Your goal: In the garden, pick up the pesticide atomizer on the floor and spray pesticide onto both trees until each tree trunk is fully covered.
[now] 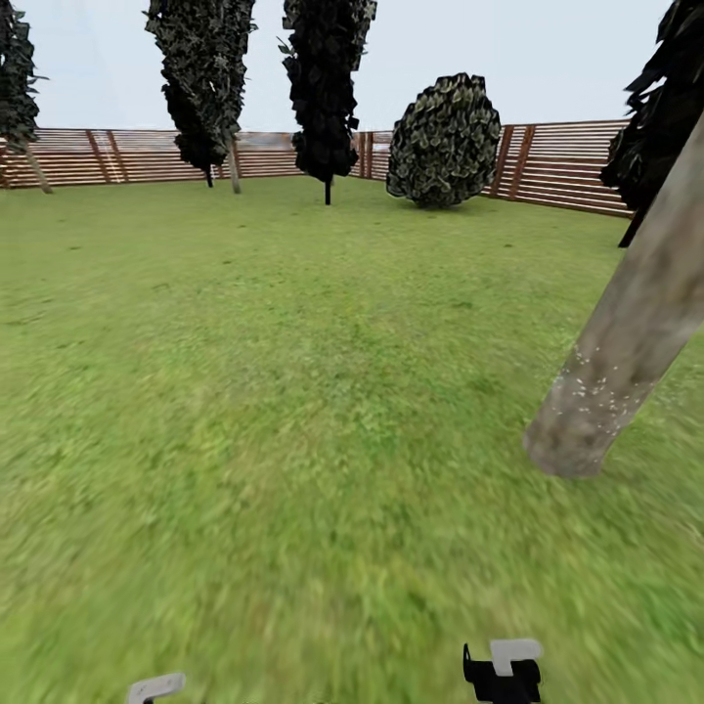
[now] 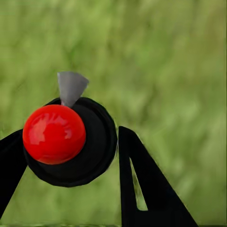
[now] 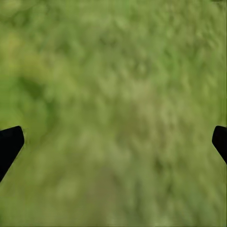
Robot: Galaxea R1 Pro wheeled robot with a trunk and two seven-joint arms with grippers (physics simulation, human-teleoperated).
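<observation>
**Fenced garden, seen from the head camera**

An outdoor garden. A wide green lawn [image 1: 293, 391] covers the ground up to a brown horizontal-slat wooden fence [image 1: 562, 166] closing the far side. Dark column-shaped leafy trees [image 1: 323, 88] and a rounded bush [image 1: 445, 142] stand before the fence; a thick grey-brown tree trunk [image 1: 626, 342] rises from the grass under pale open sky [image 1: 548, 59].

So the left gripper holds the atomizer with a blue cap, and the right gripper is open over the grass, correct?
Not quite: the cap of the atomizer is red, as the left wrist view shows. The left gripper does hold it, and the right gripper is open over the grass.
</observation>
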